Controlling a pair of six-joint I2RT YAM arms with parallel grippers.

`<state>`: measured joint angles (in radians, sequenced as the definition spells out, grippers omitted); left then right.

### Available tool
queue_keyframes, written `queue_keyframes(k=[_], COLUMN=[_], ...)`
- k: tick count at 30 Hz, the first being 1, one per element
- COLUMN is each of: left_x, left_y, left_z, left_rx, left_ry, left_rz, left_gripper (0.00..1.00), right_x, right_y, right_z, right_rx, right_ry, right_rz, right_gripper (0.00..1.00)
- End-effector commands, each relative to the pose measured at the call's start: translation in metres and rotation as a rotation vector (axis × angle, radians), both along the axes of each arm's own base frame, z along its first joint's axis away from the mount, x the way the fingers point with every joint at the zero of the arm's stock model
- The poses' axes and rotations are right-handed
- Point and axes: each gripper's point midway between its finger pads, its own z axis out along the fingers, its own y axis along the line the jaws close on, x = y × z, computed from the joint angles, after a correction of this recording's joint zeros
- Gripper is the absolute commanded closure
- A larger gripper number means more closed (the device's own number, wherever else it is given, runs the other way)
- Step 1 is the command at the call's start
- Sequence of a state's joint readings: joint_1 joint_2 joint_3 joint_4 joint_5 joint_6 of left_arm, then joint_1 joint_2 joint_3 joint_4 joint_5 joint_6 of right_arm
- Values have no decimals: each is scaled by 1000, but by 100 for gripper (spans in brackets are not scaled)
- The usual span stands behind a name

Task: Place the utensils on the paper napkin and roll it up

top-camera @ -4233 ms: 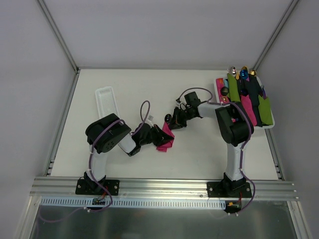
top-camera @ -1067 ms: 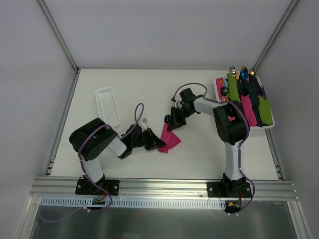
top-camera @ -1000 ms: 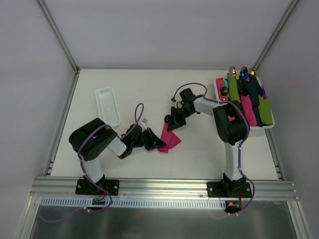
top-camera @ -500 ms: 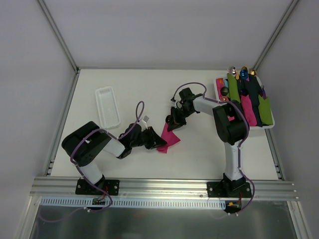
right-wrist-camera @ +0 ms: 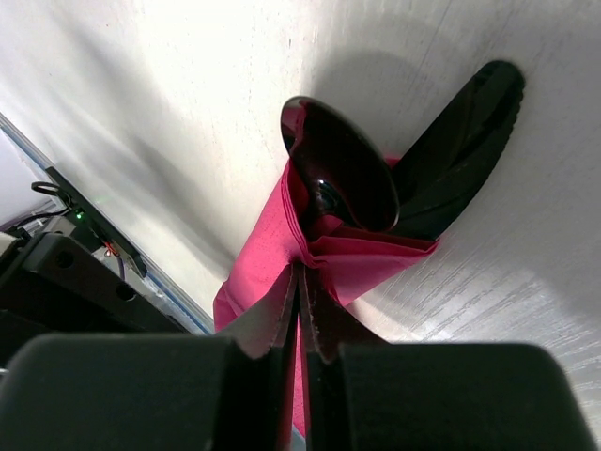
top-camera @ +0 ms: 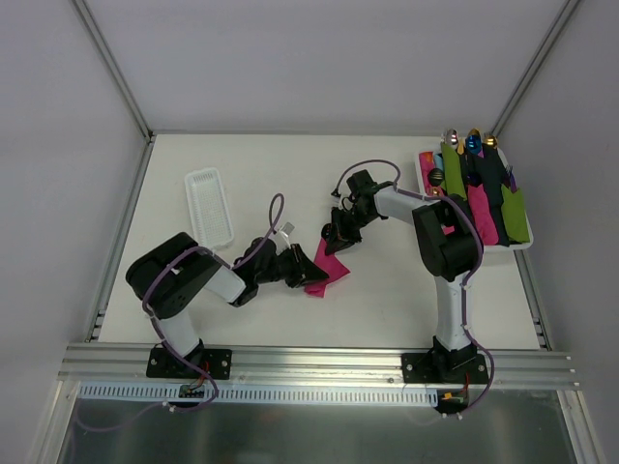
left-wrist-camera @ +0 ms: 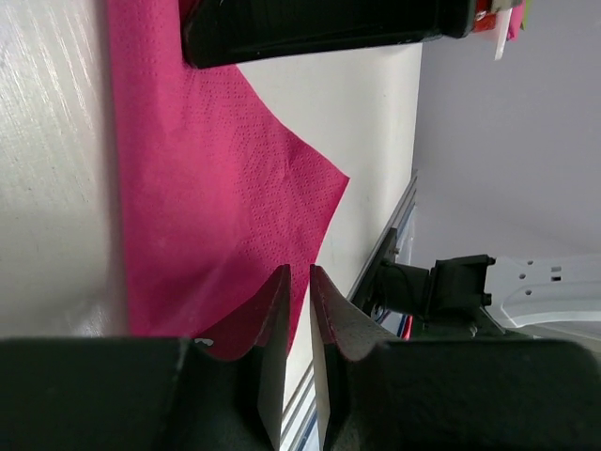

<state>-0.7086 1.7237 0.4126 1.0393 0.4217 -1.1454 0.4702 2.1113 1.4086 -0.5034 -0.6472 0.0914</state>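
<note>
The magenta paper napkin (top-camera: 332, 272) lies mid-table, partly folded around the utensils. In the right wrist view two black utensil heads, a spoon bowl (right-wrist-camera: 343, 178) and a second piece (right-wrist-camera: 460, 141), stick out of the napkin's (right-wrist-camera: 268, 258) folded end. My right gripper (top-camera: 336, 242) is shut on that fold (right-wrist-camera: 300, 271). My left gripper (top-camera: 311, 274) sits low at the napkin's near left edge. In the left wrist view its jaws (left-wrist-camera: 299, 274) are almost closed with a thin empty gap, just over the napkin (left-wrist-camera: 207, 188).
A narrow white ridged tray (top-camera: 209, 205) lies at the far left. A white tray (top-camera: 426, 184) at the far right holds several rolled napkins in green, pink and black. A black shape (left-wrist-camera: 319, 23) crosses the top of the left wrist view.
My left gripper has risen slightly at the napkin's edge and its elbow has swung. The napkin looks wider and more spread out. The right gripper has kept its grip near the top end.
</note>
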Motion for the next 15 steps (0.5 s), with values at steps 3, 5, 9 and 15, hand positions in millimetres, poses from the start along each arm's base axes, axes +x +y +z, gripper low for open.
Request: queue_keyframes(k=[3, 5, 9, 15], left_x=[-17, -20, -22, -24], left_y=[-11, -10, -5, 8], left_z=[-2, -15, -35, -75], left_rx=[-62, -47, -21, 66], left_ry=[-9, 20, 74, 190], left_rz=[-73, -73, -42, 35], left_gripper=[87, 88, 90, 94], right_x=[-4, -4, -5, -3], right_y=[-15, -16, -16, -11], right_z=[-23, -24, -23, -9], right_rx=[-113, -113, -109, -65], right_ry=[2, 2, 3, -18], right_rz=[15, 18, 22, 36], right_gripper=[95, 96, 95, 93])
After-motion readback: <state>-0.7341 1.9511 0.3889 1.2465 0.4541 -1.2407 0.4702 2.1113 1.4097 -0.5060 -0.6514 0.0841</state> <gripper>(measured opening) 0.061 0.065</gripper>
